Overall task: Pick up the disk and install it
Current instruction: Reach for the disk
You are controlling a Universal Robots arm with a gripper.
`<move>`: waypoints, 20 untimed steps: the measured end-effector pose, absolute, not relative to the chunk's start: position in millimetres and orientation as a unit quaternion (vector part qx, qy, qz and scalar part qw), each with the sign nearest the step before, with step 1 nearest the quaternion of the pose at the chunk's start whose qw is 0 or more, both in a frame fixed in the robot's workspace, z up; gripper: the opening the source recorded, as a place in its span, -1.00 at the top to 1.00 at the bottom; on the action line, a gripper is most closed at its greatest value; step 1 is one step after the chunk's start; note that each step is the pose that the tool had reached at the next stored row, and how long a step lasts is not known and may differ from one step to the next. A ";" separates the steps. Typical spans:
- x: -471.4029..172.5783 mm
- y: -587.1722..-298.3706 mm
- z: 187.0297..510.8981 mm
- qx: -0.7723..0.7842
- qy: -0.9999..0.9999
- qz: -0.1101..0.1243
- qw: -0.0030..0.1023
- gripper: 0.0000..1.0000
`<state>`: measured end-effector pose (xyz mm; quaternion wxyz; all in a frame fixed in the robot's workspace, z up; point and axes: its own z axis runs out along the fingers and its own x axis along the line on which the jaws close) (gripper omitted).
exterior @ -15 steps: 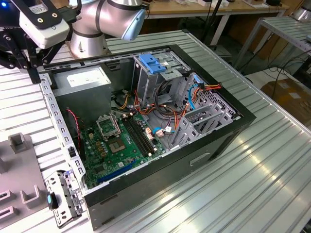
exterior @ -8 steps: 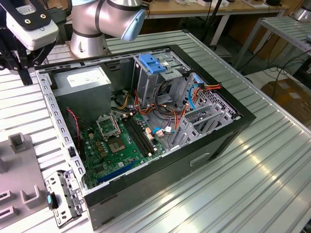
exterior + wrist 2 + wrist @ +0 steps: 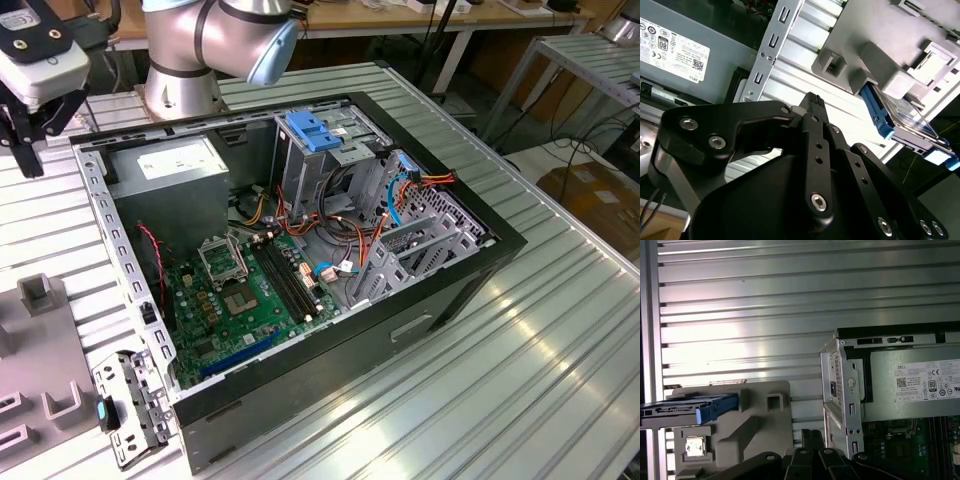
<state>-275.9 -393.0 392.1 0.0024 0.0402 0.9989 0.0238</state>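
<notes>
The disk [image 3: 690,409] stands on edge in a grey holder [image 3: 760,415] on the slatted table, beside the open computer case [image 3: 300,250]. Its dark body and blue carrier rail [image 3: 879,116] also show in the second wrist view. My gripper [image 3: 811,100] hangs above the table near the case's corner, apart from the disk. Its black fingertips [image 3: 807,436] are together with nothing between them. In the exterior view the gripper [image 3: 28,140] is at the far left, beside the case's back corner.
Inside the case a grey power supply [image 3: 165,160] with a white sticker fills the back corner. A metal drive cage with a blue latch [image 3: 315,130] stands beyond the green motherboard [image 3: 240,300] and loose cables. A metal bracket [image 3: 125,400] lies by the grey holder [image 3: 40,340].
</notes>
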 end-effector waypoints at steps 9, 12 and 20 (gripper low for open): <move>-306.5 -391.7 391.8 0.041 0.999 0.027 0.002 0.79; -314.8 -391.0 391.3 0.042 0.999 0.026 0.001 0.79; -343.5 -386.2 389.4 0.042 0.999 0.026 0.001 0.79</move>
